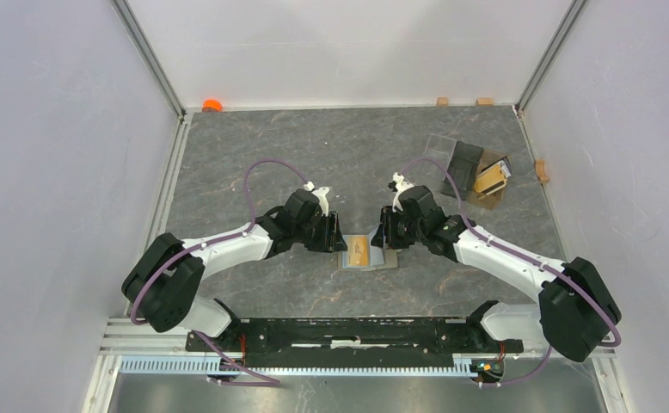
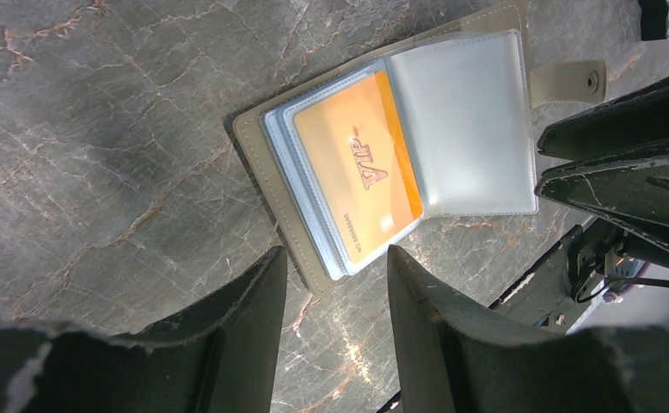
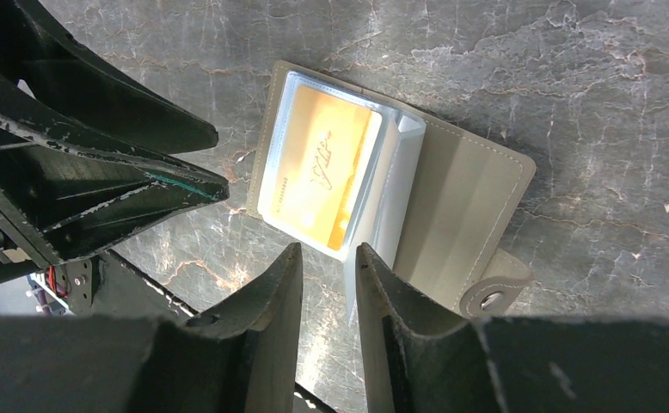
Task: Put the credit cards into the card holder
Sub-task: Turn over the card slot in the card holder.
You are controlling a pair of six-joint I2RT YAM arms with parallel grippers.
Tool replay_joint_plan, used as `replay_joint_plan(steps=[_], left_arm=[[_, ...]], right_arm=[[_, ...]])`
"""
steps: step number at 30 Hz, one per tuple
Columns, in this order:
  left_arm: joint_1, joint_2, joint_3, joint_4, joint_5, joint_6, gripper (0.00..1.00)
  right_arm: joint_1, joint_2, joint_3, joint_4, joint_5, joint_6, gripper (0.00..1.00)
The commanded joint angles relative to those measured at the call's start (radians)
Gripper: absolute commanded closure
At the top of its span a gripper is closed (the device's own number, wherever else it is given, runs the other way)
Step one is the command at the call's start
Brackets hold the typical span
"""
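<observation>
Standing at the near rail, I list the lot as follows.

Item one: card holder (image 3: 460,198), olive-khaki, lying open and flat on the table, a little toward 6 o'clock of centre. Its tab flap points away from the spine and its clear sleeves are fanned.

Item two: credit card (image 2: 357,172), orange, seated inside a clear sleeve of the holder. I count this one as done.

Item three: further tan-gold cards (image 1: 492,178), resting in a clear plastic box (image 1: 460,159) at 2 o'clock, well apart from the holder. By my reckoning these are what is left, so the task looks partly finished. How many they are, I cannot tell.

Item four: left end effector (image 2: 335,262), at 9 o'clock of the holder, released, nothing between its fingers, hanging just over the holder's left edge.

Item five: right end effector (image 3: 327,254), at 3 o'clock of the holder, fingers parted by a narrow gap. A pale sleeve edge seems to stand in that gap, unpinched as far as I can see.

Surface: table (image 1: 254,138) of dark grey, marble-veined sheet.

Room: plain white walls (image 1: 340,43) on three sides, framed by aluminium posts (image 1: 150,56).

Sundries: a small orange object (image 1: 212,105) at 11 o'clock, and small wooden blocks (image 1: 442,101) along the far edge near 1 o'clock.
</observation>
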Motion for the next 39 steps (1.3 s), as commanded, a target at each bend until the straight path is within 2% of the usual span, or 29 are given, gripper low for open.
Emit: replay_joint_plan(steps=[1, 6, 25, 39], left_arm=[[-0.005, 0.008, -0.007, 0.043, 0.027, -0.021, 0.47], [-0.005, 0.003, -0.011, 0.043, 0.026, -0.021, 0.47], [-0.005, 0.008, -0.011, 0.048, 0.031, -0.023, 0.47], [-0.005, 0.003, -0.014, 0.047, 0.032, -0.022, 0.47]], right_arm=[[0.006, 0.011, -0.009, 0.041, -0.012, 0.01, 0.66], [0.006, -0.001, -0.013, 0.019, 0.031, 0.015, 0.66], [0.006, -0.025, -0.014, 0.009, 0.046, 0.019, 0.63], [0.051, 0.035, -0.001, 0.06, 0.001, 0.027, 0.69]])
